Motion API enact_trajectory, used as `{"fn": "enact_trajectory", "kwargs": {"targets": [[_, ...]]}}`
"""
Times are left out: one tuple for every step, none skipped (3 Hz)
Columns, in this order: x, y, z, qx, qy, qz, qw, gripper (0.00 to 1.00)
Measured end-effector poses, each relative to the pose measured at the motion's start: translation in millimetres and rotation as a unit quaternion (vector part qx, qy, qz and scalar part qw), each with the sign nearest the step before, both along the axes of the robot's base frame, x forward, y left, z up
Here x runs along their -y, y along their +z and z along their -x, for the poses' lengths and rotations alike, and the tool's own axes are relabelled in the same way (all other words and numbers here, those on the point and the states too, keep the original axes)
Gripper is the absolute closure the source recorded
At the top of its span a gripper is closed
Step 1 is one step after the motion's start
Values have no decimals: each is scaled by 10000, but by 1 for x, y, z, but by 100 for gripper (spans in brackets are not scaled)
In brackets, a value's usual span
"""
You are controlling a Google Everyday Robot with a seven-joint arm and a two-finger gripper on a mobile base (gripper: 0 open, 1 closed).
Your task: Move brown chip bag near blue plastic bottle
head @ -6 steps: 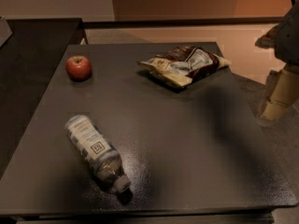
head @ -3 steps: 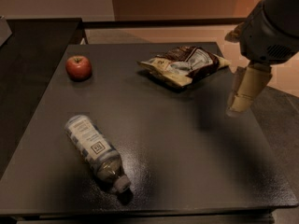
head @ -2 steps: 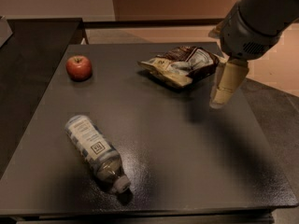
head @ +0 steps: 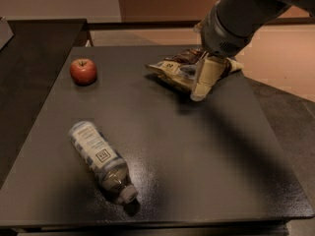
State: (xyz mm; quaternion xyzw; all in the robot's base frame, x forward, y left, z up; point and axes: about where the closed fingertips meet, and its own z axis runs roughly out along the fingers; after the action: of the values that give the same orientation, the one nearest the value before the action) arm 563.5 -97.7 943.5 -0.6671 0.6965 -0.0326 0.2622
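Note:
The brown chip bag [head: 173, 71] lies flat at the far right of the dark table [head: 197, 161], dark brown and cream. The blue plastic bottle [head: 101, 159] lies on its side at the near left, cap toward the front edge. My gripper [head: 203, 82] hangs from the arm that comes in from the top right. Its cream fingers point down over the bag's right half and cover part of it. The bag and the bottle are far apart.
A red apple [head: 83, 71] sits at the table's far left. A second dark table [head: 34, 48] adjoins on the left. The tan floor [head: 285, 58] lies beyond the right edge.
The arm has swung in from the right edge of the view toward the left and now hangs over the chip bag. Bag, bottle and apple have not moved.

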Motion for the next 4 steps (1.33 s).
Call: {"fn": "enact_trajectory", "kwargs": {"targets": [[-20,-10,-24,178,-7,-67,9998,0],[-29,-20,-49,258,-119,-96,9995,0],[-29,-29,-69,254,-276,-73,9993,0],[-27,-40,-79,163,-410,-48,9990,0]]}}
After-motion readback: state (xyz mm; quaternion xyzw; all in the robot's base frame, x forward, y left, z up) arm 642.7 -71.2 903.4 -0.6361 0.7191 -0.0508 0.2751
